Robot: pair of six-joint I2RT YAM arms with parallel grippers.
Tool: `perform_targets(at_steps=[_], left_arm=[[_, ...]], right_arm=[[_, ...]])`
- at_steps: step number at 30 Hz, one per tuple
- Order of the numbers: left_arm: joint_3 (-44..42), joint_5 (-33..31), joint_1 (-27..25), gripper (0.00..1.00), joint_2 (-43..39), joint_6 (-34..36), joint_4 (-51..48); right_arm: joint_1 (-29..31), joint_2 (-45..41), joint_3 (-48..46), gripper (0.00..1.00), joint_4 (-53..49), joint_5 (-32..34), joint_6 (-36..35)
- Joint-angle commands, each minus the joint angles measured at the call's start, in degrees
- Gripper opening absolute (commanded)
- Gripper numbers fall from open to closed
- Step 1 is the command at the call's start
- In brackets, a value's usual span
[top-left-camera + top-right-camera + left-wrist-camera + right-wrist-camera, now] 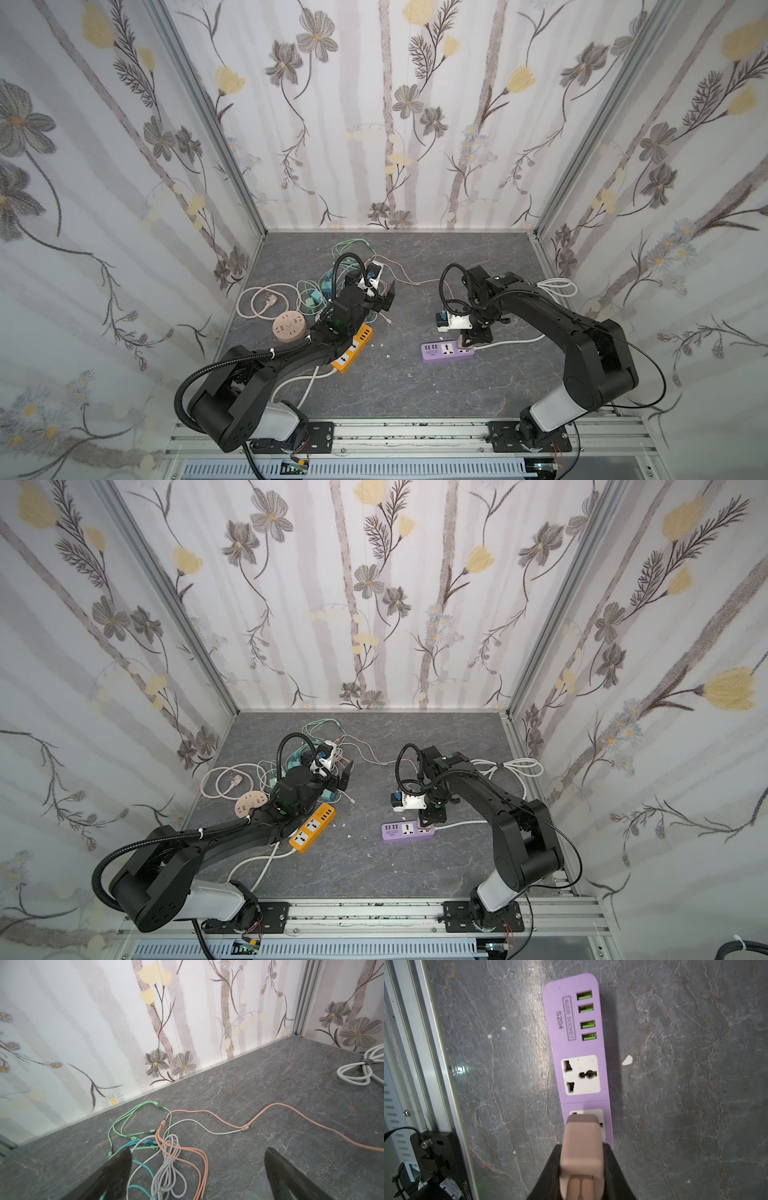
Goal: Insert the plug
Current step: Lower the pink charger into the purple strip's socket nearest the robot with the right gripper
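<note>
A pale pink plug (581,1142) stands at the end socket of the purple power strip (575,1022), covering most of that socket; its prongs are hidden. My right gripper (582,1153) is shut on the plug, a black finger (550,1167) pressed on each side. In both top views the plug (464,341) (424,823) sits upright on the right end of the purple power strip (440,352) (401,833). The strip's other socket and its USB ports are free. My left gripper (197,1153) (384,297) hangs open above a tangle of cables (166,1157), holding nothing.
An orange power strip (353,347) lies partly under the left arm. A round pinkish socket hub (289,327) and a white plug on a looped cord (268,300) lie at the left. A tied white cord bundle (557,286) lies by the right wall.
</note>
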Motion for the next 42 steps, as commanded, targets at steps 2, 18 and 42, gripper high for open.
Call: perform_targets(at_steps=[2,18,42], left_arm=[[-0.09,-0.56,0.27,1.00,-0.45,-0.85,1.94],[-0.35,0.24,0.64,1.00,-0.01,-0.74,1.89],[0.95,-0.09,1.03,1.00,1.04,-1.36,-0.24]], right_arm=[[0.01,-0.30,-1.26,0.00,1.43,-0.57,-2.69],[0.58,-2.71,-4.28,0.00,2.84,2.22,-4.46],[4.32,-4.11,-6.34,0.98,3.64,3.71,2.26]])
